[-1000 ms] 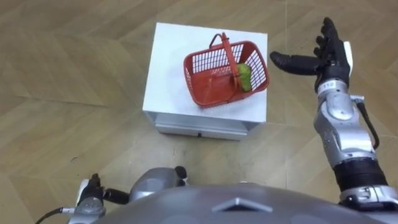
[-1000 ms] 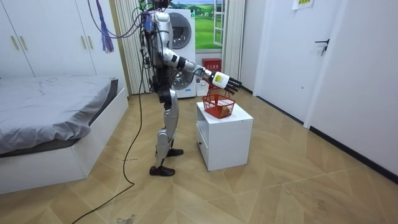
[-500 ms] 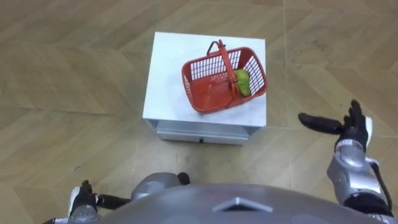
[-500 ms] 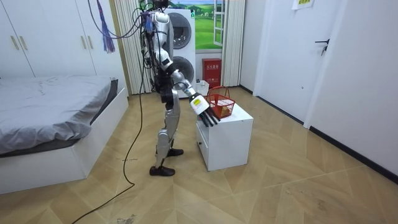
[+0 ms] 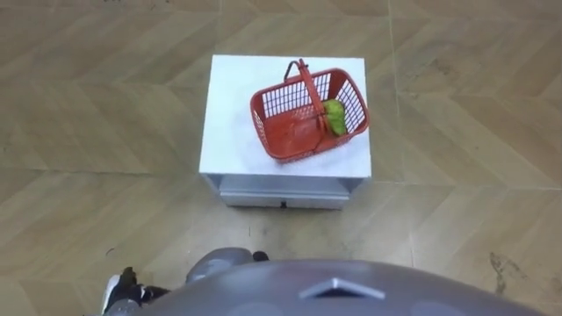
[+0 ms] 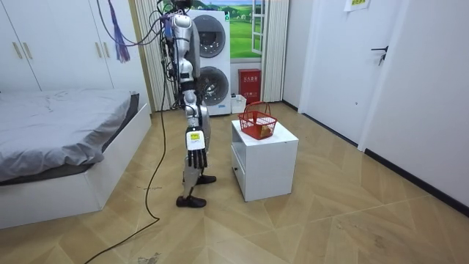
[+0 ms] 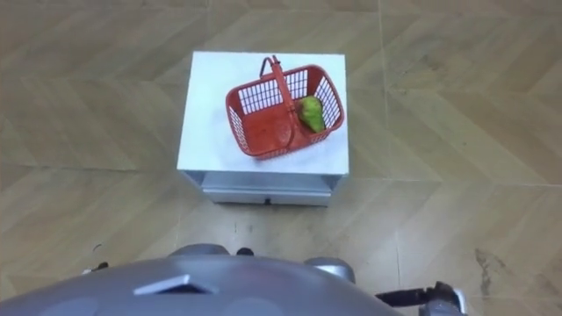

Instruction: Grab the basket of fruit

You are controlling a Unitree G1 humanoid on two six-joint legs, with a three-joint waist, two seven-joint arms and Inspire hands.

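Sitting on the right half of the white cabinet [image 5: 230, 114], the red basket [image 5: 294, 140] is being touched by neither hand, and its right end is reaching the cabinet's right edge. Its handle [image 5: 305, 81] is being kept upright across the middle, and a green fruit [image 5: 335, 117] is being held inside, against the right end wall. A drawer [image 5: 283, 190] is being shown shut on the cabinet's near face. The right hand [image 6: 194, 143] is being hung low beside the thigh, well apart from the basket, with fingers straight, pointing at the wooden floor [image 6: 330, 220], and nothing in it. The left hand [image 5: 120, 290] is being glimpsed at the lower left edge of the left eye view; whether its fingers are apart or together cannot be told. The robot is being seen upright between the bed [image 6: 58, 125] and the cabinet, facing the cabinet.
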